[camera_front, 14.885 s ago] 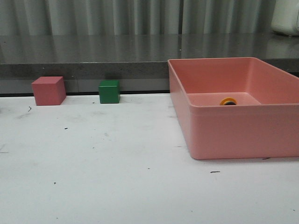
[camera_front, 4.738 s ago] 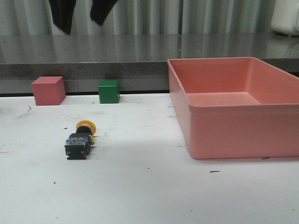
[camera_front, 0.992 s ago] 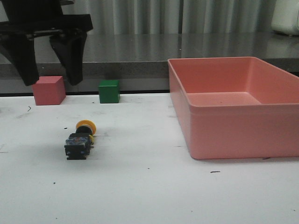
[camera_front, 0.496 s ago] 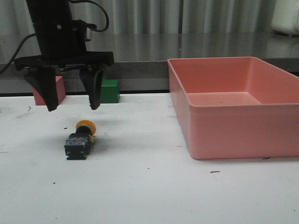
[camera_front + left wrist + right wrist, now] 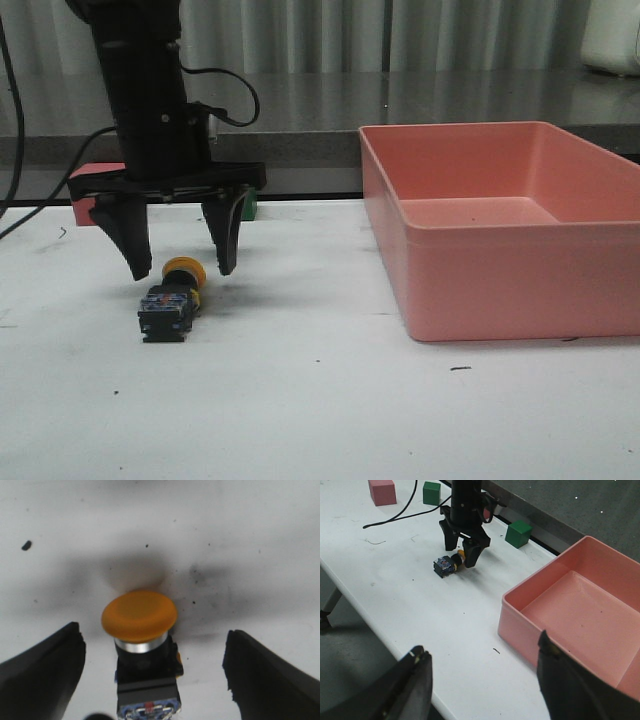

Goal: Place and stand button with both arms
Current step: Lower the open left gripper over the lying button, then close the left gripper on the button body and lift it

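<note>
White table (image 5: 330,420), pink bin (image 5: 510,225) on its right side, well apart from the rest. Left gripper (image 5: 182,268) low over the table, fingers (image 5: 40,672) spread wide, straddling the yellow cap, no contact. Right gripper (image 5: 482,680) high up, fingers apart, empty; button (image 5: 172,298) on its side on the table's left part.

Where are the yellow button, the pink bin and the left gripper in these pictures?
button (image 5: 139,615): left wrist view, on its yellow cap.
pink bin (image 5: 520,275): front view, on its front wall.
left gripper (image 5: 184,268): front view, midway between its open fingertips.
</note>
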Controlling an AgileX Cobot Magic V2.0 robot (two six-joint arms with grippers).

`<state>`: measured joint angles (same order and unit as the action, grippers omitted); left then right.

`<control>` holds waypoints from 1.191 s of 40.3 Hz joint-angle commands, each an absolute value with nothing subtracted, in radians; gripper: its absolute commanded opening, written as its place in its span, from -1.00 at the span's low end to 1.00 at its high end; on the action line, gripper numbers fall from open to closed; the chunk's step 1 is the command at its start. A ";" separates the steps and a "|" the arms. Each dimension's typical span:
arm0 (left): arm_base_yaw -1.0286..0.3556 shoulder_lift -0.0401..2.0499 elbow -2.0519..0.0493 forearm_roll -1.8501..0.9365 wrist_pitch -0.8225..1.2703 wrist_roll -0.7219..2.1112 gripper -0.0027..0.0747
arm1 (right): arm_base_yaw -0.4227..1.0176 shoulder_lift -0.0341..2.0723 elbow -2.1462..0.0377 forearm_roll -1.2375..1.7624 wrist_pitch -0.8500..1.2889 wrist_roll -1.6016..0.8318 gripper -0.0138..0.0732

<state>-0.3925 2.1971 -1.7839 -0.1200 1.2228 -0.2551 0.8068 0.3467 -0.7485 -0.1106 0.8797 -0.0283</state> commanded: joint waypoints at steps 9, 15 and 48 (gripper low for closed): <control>-0.396 2.169 -1.817 -0.137 1.262 -0.278 0.48 | 0.803 0.357 -0.769 -0.127 0.808 -0.039 0.41; -0.396 2.169 -1.817 -0.135 1.262 -0.278 0.38 | 0.803 0.357 -0.769 -0.127 0.808 -0.039 0.41; -0.396 2.103 -1.817 -0.053 1.262 -0.238 -0.34 | 0.803 0.357 -0.769 -0.127 0.808 -0.039 0.41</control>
